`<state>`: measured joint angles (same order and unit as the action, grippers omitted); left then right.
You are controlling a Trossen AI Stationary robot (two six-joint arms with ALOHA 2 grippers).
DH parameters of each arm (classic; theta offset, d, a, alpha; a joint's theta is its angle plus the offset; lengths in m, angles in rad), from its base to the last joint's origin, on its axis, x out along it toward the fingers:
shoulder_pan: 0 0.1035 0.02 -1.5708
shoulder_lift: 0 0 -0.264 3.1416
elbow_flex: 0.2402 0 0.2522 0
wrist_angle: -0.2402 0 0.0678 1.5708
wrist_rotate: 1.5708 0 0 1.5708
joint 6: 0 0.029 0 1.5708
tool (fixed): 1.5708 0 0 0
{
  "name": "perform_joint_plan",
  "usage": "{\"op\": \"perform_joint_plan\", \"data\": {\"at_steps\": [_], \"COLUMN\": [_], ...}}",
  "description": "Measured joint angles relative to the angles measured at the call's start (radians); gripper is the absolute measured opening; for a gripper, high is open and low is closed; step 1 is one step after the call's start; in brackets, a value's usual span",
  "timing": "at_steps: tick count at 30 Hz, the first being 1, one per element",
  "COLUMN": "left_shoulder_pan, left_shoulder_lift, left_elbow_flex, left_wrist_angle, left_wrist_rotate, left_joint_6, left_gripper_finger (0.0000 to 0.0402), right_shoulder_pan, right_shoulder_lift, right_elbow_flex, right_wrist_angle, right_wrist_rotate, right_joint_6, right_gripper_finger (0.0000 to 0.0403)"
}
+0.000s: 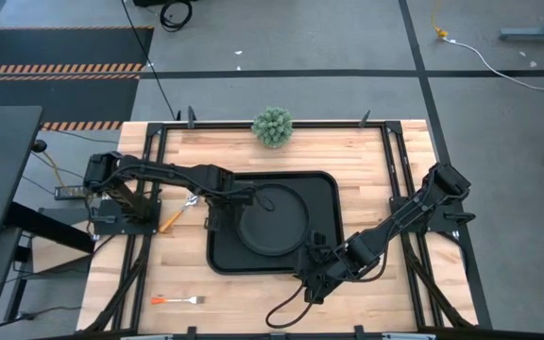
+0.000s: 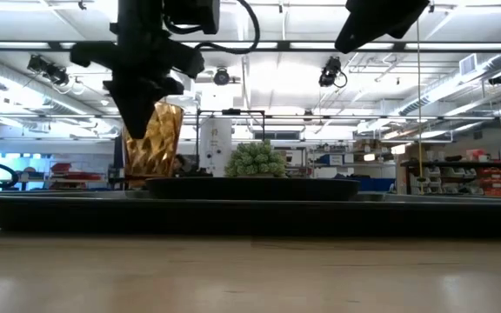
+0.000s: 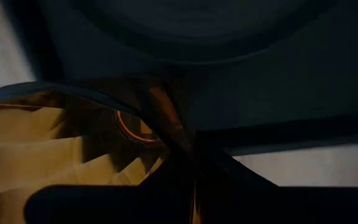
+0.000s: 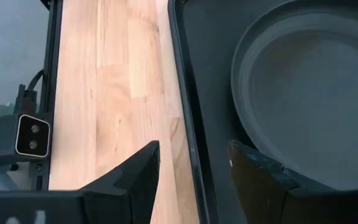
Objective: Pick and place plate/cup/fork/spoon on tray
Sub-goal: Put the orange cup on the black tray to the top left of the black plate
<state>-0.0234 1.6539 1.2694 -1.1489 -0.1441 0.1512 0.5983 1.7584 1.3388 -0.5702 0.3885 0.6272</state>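
The black tray (image 1: 324,189) lies mid-table with the round black plate (image 1: 277,227) on it. My left gripper (image 1: 217,210) points down over the tray's left part, shut on the amber cup (image 2: 155,139). The cup's lower end is hidden behind the tray's rim in the low view. The spoon (image 1: 179,213) lies on the wood left of the tray. The fork (image 1: 178,300) lies near the front left. My right gripper (image 4: 193,165) hangs open above the tray's near right rim (image 4: 188,124), touching nothing. My left gripper pinches the cup's wall at its rim (image 3: 143,111) between the two fingers, one finger (image 3: 166,124) inside the cup and the other outside. The fingers come from above, pointing down. The cup hangs roughly upright below them over the tray; whether its base rests on the tray I cannot tell.
A green spiky plant (image 1: 272,127) stands at the table's far edge behind the tray. Bare wood shows along the near edge and on the tray's right. A black cable (image 1: 286,312) loops below my right arm at the front.
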Motion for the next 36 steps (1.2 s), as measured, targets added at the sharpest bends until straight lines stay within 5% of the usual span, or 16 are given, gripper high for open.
{"op": "perform_joint_plan", "data": {"at_steps": [12,26,36], "left_shoulder_pan": [0.063,0.094,0.096], "left_shoulder_lift": [0.031,0.108,0.08], "left_elbow_flex": [0.0,-0.001,0.003], "left_wrist_angle": [0.061,-0.011,-0.06], "left_wrist_rotate": [-0.035,-0.042,-0.122], "left_joint_6": [0.012,-0.029,-0.034], "left_gripper_finger": [0.0029,0.0121,0.0134], "right_shoulder_pan": [0.026,0.03,0.026], "right_shoulder_lift": [0.0,0.001,0.001], "right_elbow_flex": [0.0,0.001,0.001], "right_wrist_angle": [-0.006,-0.01,-0.01], "right_wrist_rotate": [-0.047,-0.043,-0.02], "right_joint_6": [0.086,0.079,0.069], "right_gripper_finger": [0.0197,0.0197,0.0197]}}
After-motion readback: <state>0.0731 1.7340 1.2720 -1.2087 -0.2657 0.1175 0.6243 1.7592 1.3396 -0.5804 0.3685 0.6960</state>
